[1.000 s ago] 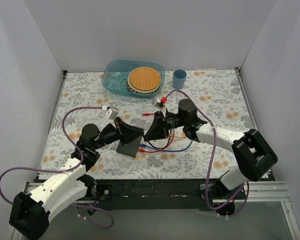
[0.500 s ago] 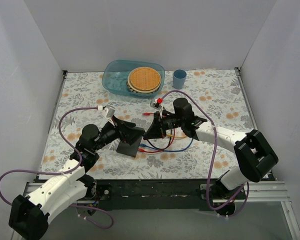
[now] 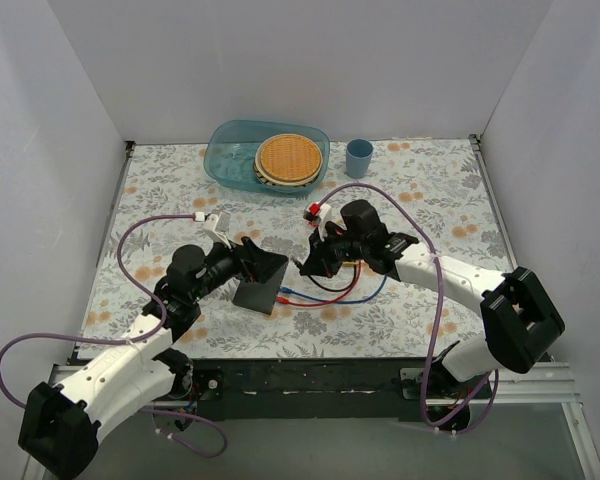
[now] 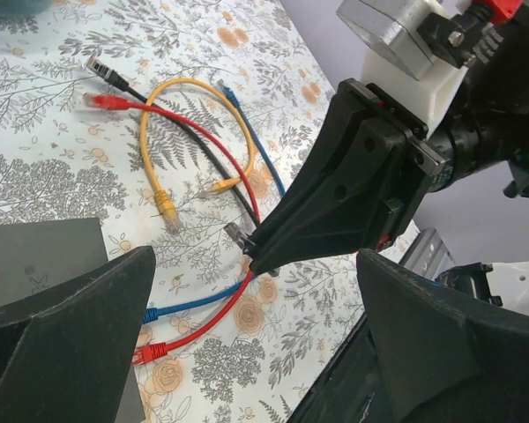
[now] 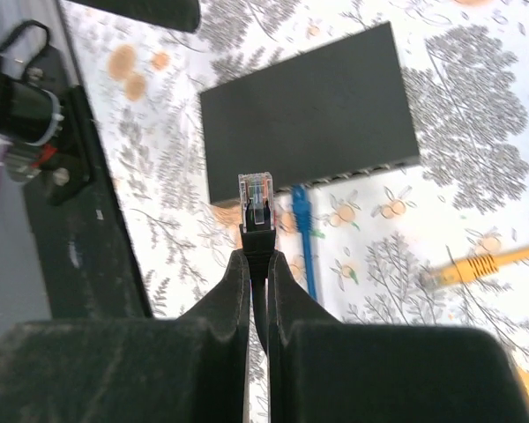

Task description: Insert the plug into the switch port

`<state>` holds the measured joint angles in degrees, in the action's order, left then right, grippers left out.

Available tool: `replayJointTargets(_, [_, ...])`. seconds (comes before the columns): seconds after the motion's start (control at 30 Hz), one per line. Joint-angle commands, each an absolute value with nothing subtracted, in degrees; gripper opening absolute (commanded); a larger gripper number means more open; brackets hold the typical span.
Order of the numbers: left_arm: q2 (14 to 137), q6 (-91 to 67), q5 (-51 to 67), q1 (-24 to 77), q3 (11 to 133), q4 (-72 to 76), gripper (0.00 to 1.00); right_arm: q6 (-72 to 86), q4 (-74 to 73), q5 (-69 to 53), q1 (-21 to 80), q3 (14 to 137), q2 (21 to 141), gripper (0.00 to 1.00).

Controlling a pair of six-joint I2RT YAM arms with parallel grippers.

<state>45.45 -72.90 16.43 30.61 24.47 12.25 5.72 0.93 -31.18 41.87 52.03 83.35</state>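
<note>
— Moved since a second ago?
— Clearly. Turned in the overhead view, on the right arm's wrist; turned too on the left gripper (image 3: 260, 258).
— Holding anything?
— Pinched narrow, on the right gripper (image 5: 257, 256), around the black cable (image 5: 258, 240) just behind one clear plug (image 5: 255, 196), sticking out past the fingertips. Spread wide on the left, gripping nothing.
— And where for the switch (image 5: 309, 110)?
— Lying flat on the floral table (image 3: 430, 190), just one, right by the left gripper; touching or not, cannot tell. Socket row turned toward the plug, not yet entered.
— Counted the rest?
— Four cables: black one held, plus yellow cable (image 4: 143, 141), red cable (image 4: 172, 117) and blue cable (image 4: 256, 145) loose beside the switch, one blue end just beside the sockets. Farther back, one blue basin (image 3: 220, 150) with one woven plate (image 3: 288, 157) inside, and one blue cup (image 3: 359, 157) near it.
</note>
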Motion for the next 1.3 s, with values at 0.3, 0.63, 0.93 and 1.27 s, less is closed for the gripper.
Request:
replayJointTargets(0.3, [50.2,-73.6,2.8,30.8,29.4,0.4,0.98,-3.0,-5.8,-7.6,46.2,52.9,83.0,0.01])
replayJointTargets(0.63, [60.4,-74.9,-7.5,30.4,35.6,-10.5,0.98,-4.7,-5.5,6.7,52.5,54.3,89.0,0.01])
replayJointTargets(0.93, [64.7,-74.9,-2.7,26.1,35.0,-8.7,0.95,-6.9,-2.4,13.1,55.4,55.7,93.2,0.01])
replayJointTargets(1.27, [70.0,-72.8,12.5,17.1,32.0,-3.7,0.76,-8.9,-1.5,11.0,57.9,57.3,96.1,0.01])
